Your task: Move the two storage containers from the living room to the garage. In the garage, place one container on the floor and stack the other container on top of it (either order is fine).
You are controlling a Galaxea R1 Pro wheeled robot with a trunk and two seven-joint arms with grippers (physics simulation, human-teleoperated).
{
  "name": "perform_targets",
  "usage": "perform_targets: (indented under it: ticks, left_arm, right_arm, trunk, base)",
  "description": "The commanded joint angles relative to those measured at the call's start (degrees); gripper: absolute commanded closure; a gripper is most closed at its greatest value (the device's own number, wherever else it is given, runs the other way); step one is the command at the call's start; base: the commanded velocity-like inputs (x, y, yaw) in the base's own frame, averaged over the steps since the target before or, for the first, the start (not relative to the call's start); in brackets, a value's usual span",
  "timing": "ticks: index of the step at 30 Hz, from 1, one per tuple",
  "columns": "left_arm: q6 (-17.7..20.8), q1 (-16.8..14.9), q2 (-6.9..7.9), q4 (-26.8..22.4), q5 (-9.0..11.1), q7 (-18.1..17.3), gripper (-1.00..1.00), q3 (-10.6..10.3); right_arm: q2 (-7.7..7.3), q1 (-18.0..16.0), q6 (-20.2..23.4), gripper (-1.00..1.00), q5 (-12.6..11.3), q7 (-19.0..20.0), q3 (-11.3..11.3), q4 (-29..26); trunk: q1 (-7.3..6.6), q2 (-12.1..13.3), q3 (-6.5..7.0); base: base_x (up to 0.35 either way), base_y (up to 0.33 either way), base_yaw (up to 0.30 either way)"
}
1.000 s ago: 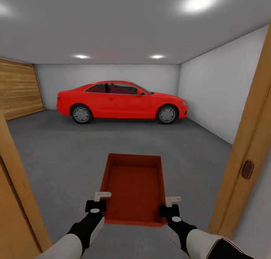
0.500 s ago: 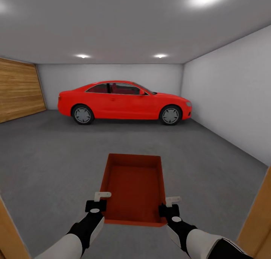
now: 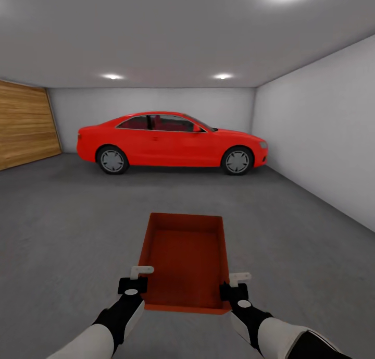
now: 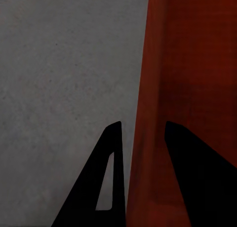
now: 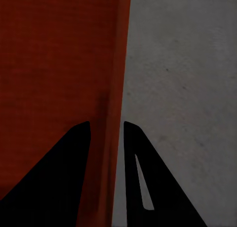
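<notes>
Bin point(image 3: 185, 262) is orange-red, rectangular, open-topped, with plain smooth walls — nothing is seen inside it. It is held level in front of the robot, above the grey concrete floor point(image 3: 62, 228) of the garage. Left tool point(image 3: 136, 277) is clamped on the bin's left wall near the near corner; right tool point(image 3: 235, 283) is clamped on the right wall likewise. In both wrist views one finger is seen inside the wall and one outside. A red car point(image 3: 169, 141) is parked by the far wall — well apart from the bin. A wooden plank door point(image 3: 26, 122) is seen at left.
</notes>
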Motion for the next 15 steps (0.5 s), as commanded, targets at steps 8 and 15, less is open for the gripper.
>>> perform_targets:
  ticks: [8, 15]
  left_arm:
    - [0.31, -0.1, -0.53, -0.71, 4.79, 0.51, 1.0, 0.99]
    - [0.31, -0.1, -0.53, -0.71, 4.79, 0.51, 1.0, 0.99]
  right_arm:
    - [0.02, -0.03, -0.41, 1.0, -1.28, -2.24, -0.07, 0.14]
    - [0.02, -0.03, -0.46, 1.0, -1.3, -2.25, -0.07, 0.14]
  trunk:
    - [0.03, -0.03, -0.06]
    - [0.03, -0.03, -0.06]
  base:
    - [0.321, 0.0, 0.0]
    - [0.321, 0.0, 0.0]
